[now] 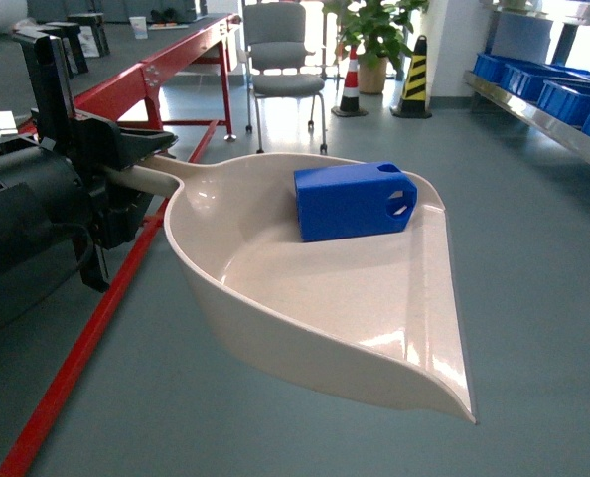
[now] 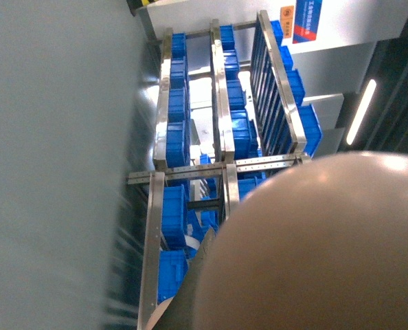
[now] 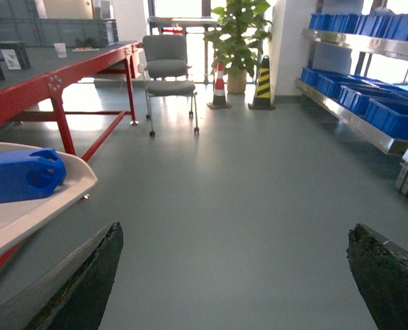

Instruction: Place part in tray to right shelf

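L tool [image 1: 141,159] clamps tray [image 1: 374,328] handle, R tool [image 3: 231,275] wide & empty; any tilt en route to right shelf [image 1: 543,114] could slide part [image 1: 353,202] off lip.

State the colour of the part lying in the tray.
Bright blue. The part shows best in the head view, lying in the cream tray.

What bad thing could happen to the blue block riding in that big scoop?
The small blue plastic block lies loose inside the cream dustpan-shaped scoop, near its open lip; a tilt might slide it off onto the floor. The left gripper holds only the scoop's handle, so the scoop could wobble.
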`<state>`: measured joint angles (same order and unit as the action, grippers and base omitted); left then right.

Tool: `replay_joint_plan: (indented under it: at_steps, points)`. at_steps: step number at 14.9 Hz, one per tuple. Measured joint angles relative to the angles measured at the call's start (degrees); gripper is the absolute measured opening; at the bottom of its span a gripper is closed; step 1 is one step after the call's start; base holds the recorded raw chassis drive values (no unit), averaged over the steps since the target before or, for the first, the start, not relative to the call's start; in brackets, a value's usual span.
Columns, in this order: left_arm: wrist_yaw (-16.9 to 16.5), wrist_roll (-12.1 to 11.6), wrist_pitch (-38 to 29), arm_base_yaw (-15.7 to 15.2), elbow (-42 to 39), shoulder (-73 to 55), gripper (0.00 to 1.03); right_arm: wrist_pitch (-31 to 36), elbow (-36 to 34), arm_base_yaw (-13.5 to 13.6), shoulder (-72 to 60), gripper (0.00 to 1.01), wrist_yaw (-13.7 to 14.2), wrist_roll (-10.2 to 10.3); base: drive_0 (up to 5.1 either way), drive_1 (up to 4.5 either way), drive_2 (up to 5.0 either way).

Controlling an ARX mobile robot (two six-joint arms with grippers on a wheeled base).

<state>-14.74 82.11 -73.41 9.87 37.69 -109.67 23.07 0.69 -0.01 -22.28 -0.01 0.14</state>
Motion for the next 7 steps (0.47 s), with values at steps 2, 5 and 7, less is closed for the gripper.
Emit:
replay_joint_plan:
  at_steps: [2, 5, 7]
  points:
    - [0.20, 0.02, -0.20, -0.09, 0.00, 0.00, 0.13, -0.17, 0.00, 0.00, -0.11, 0.98, 0.00, -0.02, -0.1, 4.14, -4.4]
    - [0.15, 0.00, 0.02, -0.09, 0.00, 0.00, 0.13, -0.39, 0.00, 0.00, -0.13, 0.98, 0.00, -0.02, -0.1, 4.14, -4.4]
    - [0.20, -0.04, 0.39, -0.09, 0.00, 0.02, 0.13, -0.52, 0.00, 0.00, -0.13, 0.98, 0.00, -0.02, 0.0, 4.27, -4.2]
